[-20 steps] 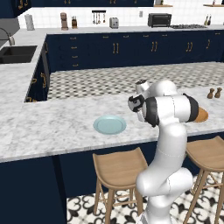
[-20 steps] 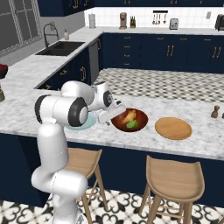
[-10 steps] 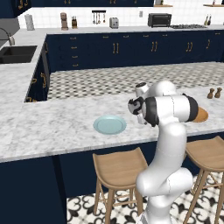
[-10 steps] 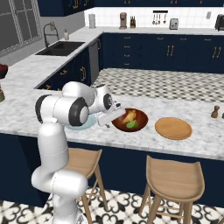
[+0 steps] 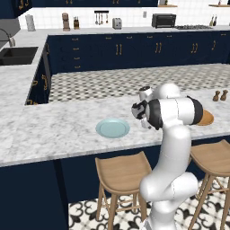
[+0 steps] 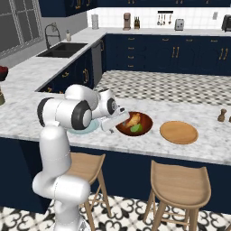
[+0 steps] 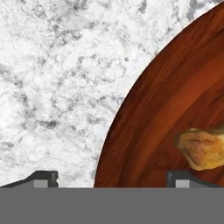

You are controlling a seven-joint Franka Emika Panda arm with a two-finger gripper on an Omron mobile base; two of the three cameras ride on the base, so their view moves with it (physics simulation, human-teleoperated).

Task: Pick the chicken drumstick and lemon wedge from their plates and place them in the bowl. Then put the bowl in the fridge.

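Straddling the near rim of the dark wooden bowl [image 6: 134, 124], the gripper [image 7: 111, 177], lower than a second ago, holds its jaws apart as drumstick [image 6: 132, 120] and lemon wedge [image 6: 136, 128] lie inside, suggesting the fridge trip comes next.

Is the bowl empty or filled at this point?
Filled: the bowl holds the chicken drumstick and lemon wedge; the wooden plate beside it is bare.

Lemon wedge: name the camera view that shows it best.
The right base view: the lemon wedge lies in the bowl beside the chicken drumstick. In the left base view the arm stands in front; the hand view catches bowl and drumstick.
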